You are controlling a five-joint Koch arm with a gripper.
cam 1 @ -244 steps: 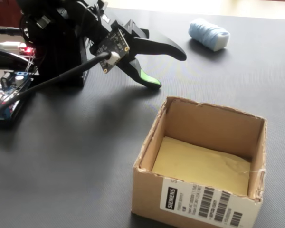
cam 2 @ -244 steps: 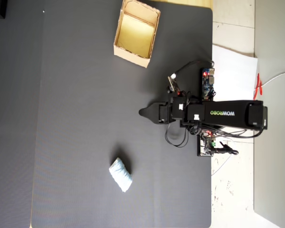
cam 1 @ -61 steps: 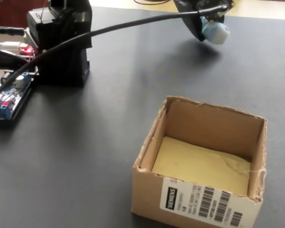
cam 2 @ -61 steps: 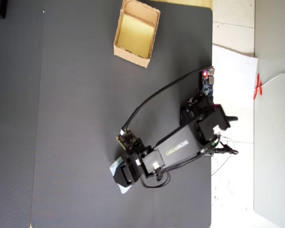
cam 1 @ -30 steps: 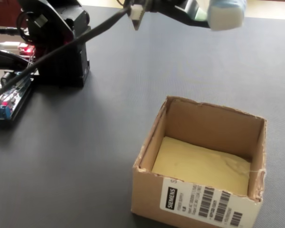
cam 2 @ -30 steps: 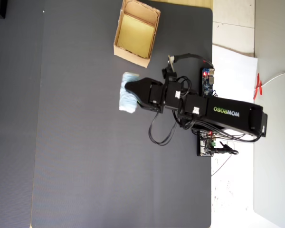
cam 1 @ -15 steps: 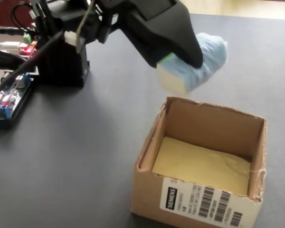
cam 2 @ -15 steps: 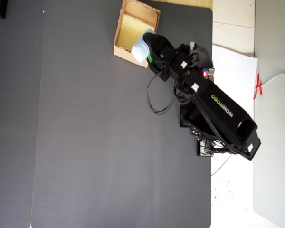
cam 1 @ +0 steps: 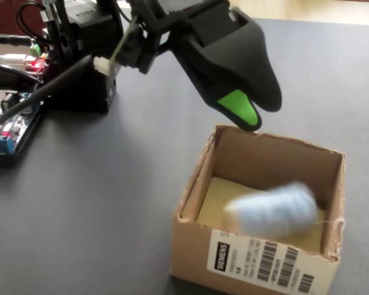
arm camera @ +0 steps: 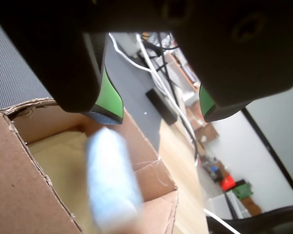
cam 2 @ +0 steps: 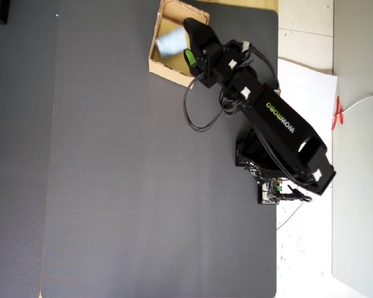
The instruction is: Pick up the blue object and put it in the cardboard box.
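Observation:
The blue object (arm camera: 112, 180) is a pale blue ribbed bundle, motion-blurred, inside the open top of the cardboard box (arm camera: 19, 185). In the fixed view the blue object (cam 1: 273, 212) sits over the yellowish floor near the front wall of the cardboard box (cam 1: 194, 184), free of the gripper. My gripper (arm camera: 160, 116) stands open just above it, its green-padded jaws wide apart and holding nothing. From the side, the gripper (cam 1: 255, 114) hovers over the box's far rim. From above, the gripper (cam 2: 189, 49) reaches over the cardboard box (cam 2: 165, 69), with the blue object (cam 2: 169, 43) beside it.
The box stands at the far edge of a dark grey mat (cam 2: 143, 186). The arm's base (cam 1: 80, 80) and an electronics board with cables (cam 1: 12, 123) lie left of the box. A white sheet (cam 2: 304, 81) lies beyond the mat's right edge.

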